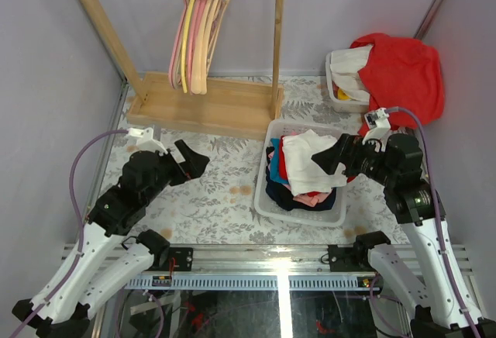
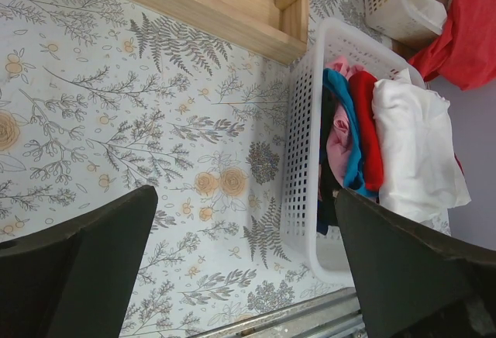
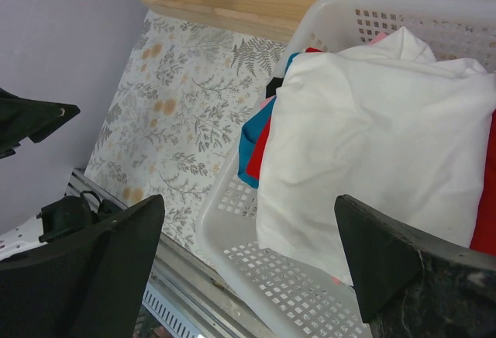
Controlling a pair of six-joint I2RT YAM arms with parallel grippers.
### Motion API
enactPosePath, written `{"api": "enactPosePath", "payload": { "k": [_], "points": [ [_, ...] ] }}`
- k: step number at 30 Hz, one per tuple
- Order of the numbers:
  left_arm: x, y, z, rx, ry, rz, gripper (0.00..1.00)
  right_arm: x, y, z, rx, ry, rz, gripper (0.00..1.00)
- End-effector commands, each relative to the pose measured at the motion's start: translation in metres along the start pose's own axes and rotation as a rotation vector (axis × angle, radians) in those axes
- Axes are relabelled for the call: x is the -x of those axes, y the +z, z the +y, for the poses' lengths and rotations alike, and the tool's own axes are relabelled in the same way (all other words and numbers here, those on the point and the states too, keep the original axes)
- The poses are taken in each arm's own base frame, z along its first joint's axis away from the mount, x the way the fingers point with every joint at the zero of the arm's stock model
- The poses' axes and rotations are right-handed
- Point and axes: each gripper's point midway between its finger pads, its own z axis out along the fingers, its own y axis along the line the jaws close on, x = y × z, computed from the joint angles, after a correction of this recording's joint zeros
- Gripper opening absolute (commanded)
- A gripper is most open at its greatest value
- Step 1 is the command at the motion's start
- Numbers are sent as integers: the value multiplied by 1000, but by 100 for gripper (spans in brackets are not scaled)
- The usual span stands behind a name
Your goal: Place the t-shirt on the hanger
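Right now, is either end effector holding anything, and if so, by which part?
Nothing is held. The left end effector is open above the table; the right end effector is open over the t-shirt, not gripping it.

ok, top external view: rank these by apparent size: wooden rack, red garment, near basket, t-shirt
1. wooden rack
2. near basket and red garment: they look about alike, so not ranked
3. t-shirt
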Motion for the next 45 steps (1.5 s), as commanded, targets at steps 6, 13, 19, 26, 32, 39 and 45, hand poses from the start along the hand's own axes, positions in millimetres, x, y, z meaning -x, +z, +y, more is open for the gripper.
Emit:
{"api": "enactPosePath", "payload": {
  "k": [6, 13, 19, 26, 32, 39, 45],
  "points": [
    [8, -9, -4, -12, 29, -22, 100, 4, 2, 10, 45, 25, -7, 99],
    [7, 3, -4, 4, 26, -10, 100, 6, 0, 8, 24, 15, -2, 99],
    [0, 28, 1, 57, 14, 23, 100, 9, 0, 7, 10, 1, -4, 99],
    [-4, 75, 4, 134, -15, 45, 100, 17, -1, 7, -12, -7, 0, 99],
    [-3, 112, 27, 275, -37, -5, 100, 21, -1, 7, -26, -22, 6, 99],
    [9, 161, 48, 380, -99, -82, 100, 16, 3, 3, -31, -23, 44, 99],
    [23, 191, 52, 423, -86, -90, 100, 13, 21, -4, -31, -15, 109, 97]
  ]
}}
